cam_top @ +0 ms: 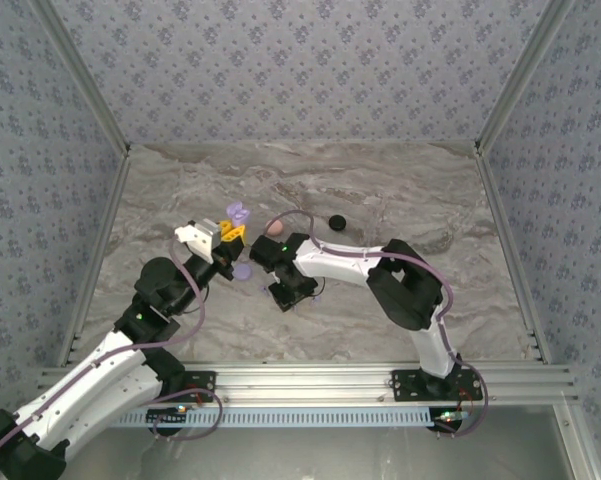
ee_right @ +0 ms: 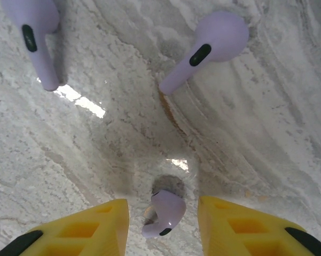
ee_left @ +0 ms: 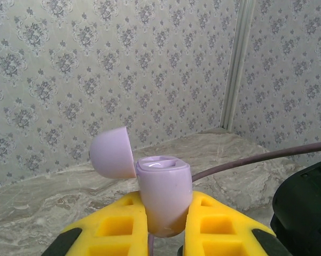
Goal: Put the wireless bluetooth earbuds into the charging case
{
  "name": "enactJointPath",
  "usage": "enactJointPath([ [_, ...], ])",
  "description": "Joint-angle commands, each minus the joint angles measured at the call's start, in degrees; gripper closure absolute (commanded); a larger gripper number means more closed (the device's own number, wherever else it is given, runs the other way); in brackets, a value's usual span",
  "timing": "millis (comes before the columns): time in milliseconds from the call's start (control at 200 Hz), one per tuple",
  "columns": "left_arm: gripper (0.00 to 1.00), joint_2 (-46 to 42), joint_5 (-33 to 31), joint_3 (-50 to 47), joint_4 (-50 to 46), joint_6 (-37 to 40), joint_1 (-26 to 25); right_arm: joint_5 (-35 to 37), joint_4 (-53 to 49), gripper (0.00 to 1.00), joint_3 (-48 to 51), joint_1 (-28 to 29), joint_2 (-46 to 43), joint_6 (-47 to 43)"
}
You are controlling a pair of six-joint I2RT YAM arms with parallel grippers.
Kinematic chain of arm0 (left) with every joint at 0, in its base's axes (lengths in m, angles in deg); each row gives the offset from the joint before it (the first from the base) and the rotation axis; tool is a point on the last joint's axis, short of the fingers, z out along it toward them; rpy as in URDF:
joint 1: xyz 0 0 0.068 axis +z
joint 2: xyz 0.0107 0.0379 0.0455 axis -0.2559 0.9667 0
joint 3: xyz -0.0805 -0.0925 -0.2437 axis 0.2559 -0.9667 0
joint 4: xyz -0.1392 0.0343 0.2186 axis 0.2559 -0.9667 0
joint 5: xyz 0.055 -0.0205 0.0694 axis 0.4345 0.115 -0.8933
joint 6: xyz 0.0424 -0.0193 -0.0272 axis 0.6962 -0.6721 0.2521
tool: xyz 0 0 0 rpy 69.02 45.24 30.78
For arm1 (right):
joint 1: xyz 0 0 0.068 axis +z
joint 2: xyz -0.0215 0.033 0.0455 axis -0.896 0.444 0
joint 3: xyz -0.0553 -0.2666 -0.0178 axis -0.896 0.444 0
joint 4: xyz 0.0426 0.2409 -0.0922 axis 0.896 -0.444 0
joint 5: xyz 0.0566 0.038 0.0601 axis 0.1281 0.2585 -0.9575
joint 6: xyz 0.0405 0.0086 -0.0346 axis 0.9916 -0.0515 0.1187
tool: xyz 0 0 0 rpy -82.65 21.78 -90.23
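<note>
My left gripper is shut on the lilac charging case, held upright between the yellow fingers with its lid flipped open to the left. From above, the case sits raised over the table's middle left. My right gripper hangs low over the marble, open, its jaws on either side of a lilac earbud with a gap on each side. Two more lilac earbuds lie on the table further ahead. From above, the right gripper is just right of the left arm.
A pink disc and a black disc lie on the marble table behind the right gripper. A lilac disc sits by the left arm. Patterned walls enclose the table on three sides.
</note>
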Motion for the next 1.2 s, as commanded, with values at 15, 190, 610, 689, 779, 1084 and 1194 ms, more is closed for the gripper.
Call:
enactJointPath([
  [15,1.00,-0.4,-0.3,0.9,1.0,0.4,-0.3,1.0,-1.5,0.61,-1.8,0.4,2.2,-0.5],
  [190,1.00,-0.2,-0.3,1.0,0.9,0.4,-0.3,1.0,-1.2,0.67,-1.6,0.4,3.0,-0.5],
  [610,1.00,0.4,0.3,1.4,1.0,0.3,-0.3,4.1,1.3,0.75,1.9,-1.6,-4.9,-1.8],
  [689,1.00,0.7,0.4,1.4,1.1,0.2,-0.3,4.4,2.4,0.76,3.4,-2.9,-8.6,-2.8],
  [779,1.00,1.2,0.7,1.4,1.5,0.0,-0.3,4.1,3.5,0.76,4.8,-4.2,-12.7,-4.2],
  [1084,1.00,6.5,6.9,2.8,4.3,-1.2,-0.3,4.5,8.4,0.77,10.7,-13.3,-32.3,-12.6],
  [1194,1.00,10.7,11.9,4.0,6.6,-1.8,-0.3,2.0,10.4,0.76,11.0,-16.6,-38.2,-17.5],
])
